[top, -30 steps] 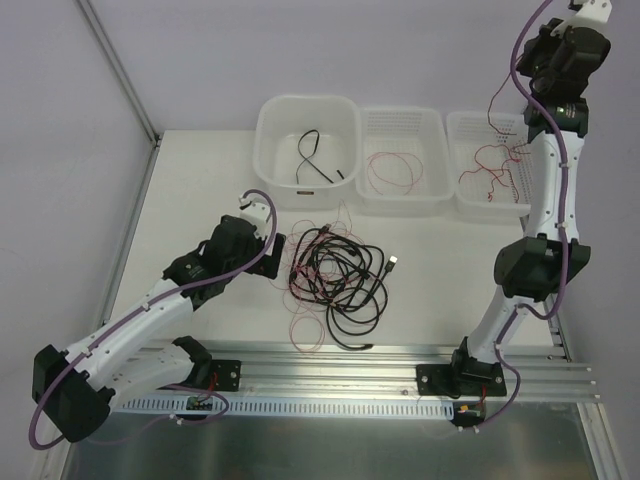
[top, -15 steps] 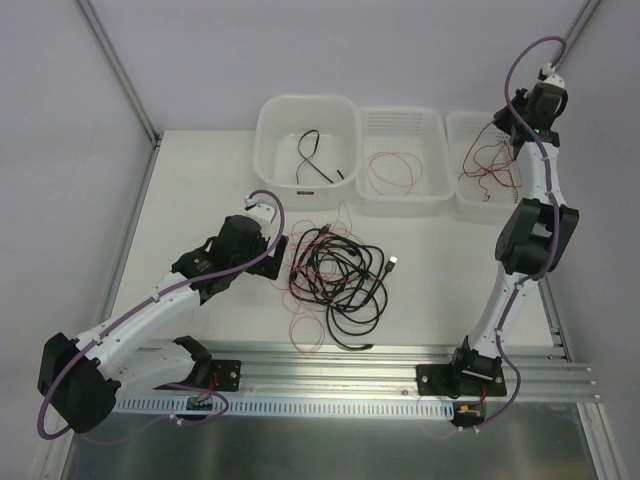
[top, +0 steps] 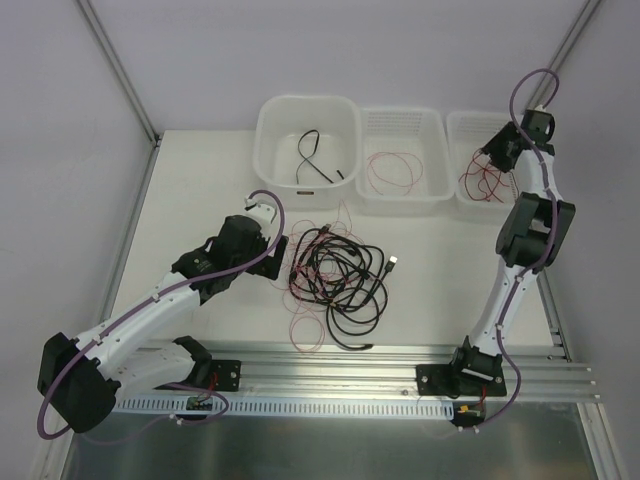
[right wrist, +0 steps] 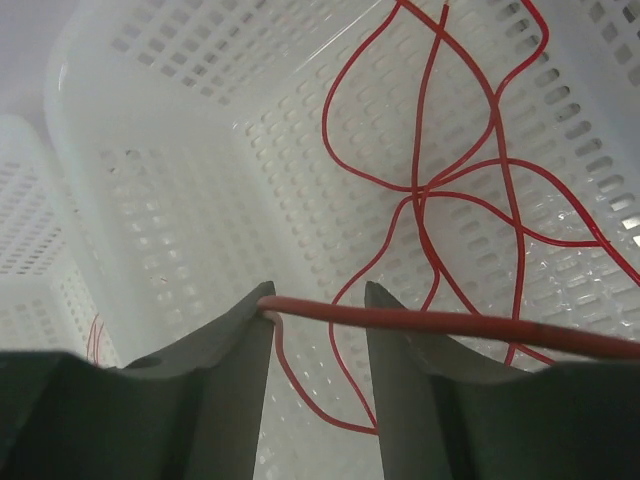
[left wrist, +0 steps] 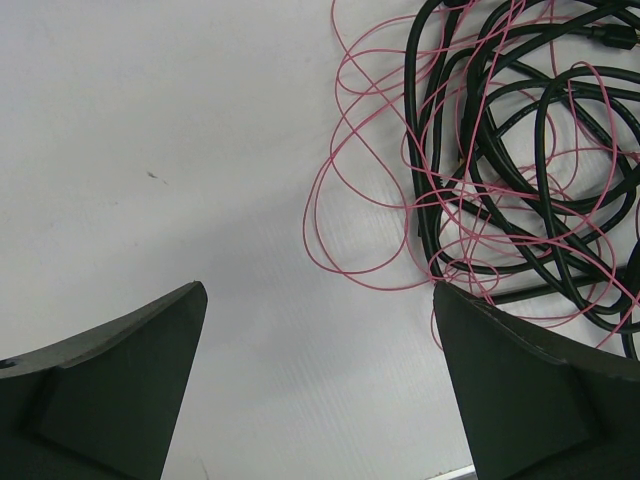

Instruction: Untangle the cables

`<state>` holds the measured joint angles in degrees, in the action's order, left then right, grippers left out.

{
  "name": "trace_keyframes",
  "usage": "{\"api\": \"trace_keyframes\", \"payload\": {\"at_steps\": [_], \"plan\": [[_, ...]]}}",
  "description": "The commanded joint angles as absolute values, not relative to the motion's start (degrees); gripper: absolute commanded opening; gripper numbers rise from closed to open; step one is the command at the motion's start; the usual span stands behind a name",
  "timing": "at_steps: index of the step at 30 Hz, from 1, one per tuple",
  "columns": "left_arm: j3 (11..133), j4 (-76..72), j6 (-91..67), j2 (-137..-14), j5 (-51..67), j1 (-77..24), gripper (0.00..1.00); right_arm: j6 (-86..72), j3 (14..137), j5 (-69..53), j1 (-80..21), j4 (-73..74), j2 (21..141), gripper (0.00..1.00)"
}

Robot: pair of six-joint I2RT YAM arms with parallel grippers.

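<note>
Right gripper [right wrist: 318,300], now lowered over basket [right wrist: 180,150], straddles red wire [right wrist: 450,322].

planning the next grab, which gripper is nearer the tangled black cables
Left. The left gripper sits right beside the tangled black cables, at their left edge; the right gripper is far off, over the rightmost basket.

White arms [top: 135,328], black joints [top: 535,230], purple cables [top: 284,220].

Cable tangle [top: 335,280] ctr of table [top: 200,190], my L gripper [left wrist: 318,290] just left; behind: tub [top: 308,100], mid basket [top: 400,112], end basket [top: 470,118] under my R gripper [right wrist: 318,290].
</note>
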<state>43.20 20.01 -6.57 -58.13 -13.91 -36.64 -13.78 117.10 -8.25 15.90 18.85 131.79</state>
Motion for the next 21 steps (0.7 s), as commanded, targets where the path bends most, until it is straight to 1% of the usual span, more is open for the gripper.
{"api": "trace_keyframes", "payload": {"at_steps": [1, 3, 4, 5, 6, 10, 12, 16, 18, 20, 21], "plan": [[43.86, 20.39, -5.89, -57.31, -13.01, -36.12, 0.99, -14.59, 118.30, -10.27, 16.61, 20.31, 128.25, 0.52], [43.77, 20.39, -6.06, -57.13, -12.92, -36.12, 0.99, -14.50, 117.78, -11.51, 16.52, 19.87, 126.48, 0.67], [43.86, 20.39, -6.15, -57.04, -12.83, -36.04, 0.99, -14.59, 117.60, -12.04, 16.52, 19.43, 125.60, 0.72], [43.77, 20.39, -6.15, -56.87, -12.66, -36.04, 0.99, -14.50, 117.60, -12.82, 16.52, 19.51, 123.68, 0.78], [43.86, 20.39, -6.24, -56.78, -12.66, -36.04, 0.99, -14.41, 117.60, -13.09, 16.52, 19.51, 122.71, 0.81], [43.94, 20.48, -6.33, -56.08, -12.57, -36.04, 0.99, -13.71, 116.55, -14.15, 16.44, 19.95, 117.17, 0.88], [43.86, 20.48, -6.42, -55.55, -12.57, -36.04, 0.99, -13.01, 115.93, -15.20, 16.44, 20.30, 113.93, 0.93], [43.86, 20.48, -6.59, -54.58, -12.04, -36.04, 0.99, -10.12, 113.47, -16.87, 15.82, 22.67, 107.77, 0.96], [43.95, 20.39, -6.68, -54.05, -11.78, -36.04, 0.99, -8.71, 110.49, -16.44, 14.77, 24.42, 104.69, 0.96], [44.03, 20.48, -6.94, -53.35, -10.90, -36.04, 0.99, -6.69, 107.16, -15.91, 13.80, 24.87, 99.07, 0.97], [44.03, 20.48, -7.03, -53.09, -10.64, -36.04, 0.99, -6.16, 103.40, -15.65, 12.58, 25.31, 96.70, 0.98]]}}
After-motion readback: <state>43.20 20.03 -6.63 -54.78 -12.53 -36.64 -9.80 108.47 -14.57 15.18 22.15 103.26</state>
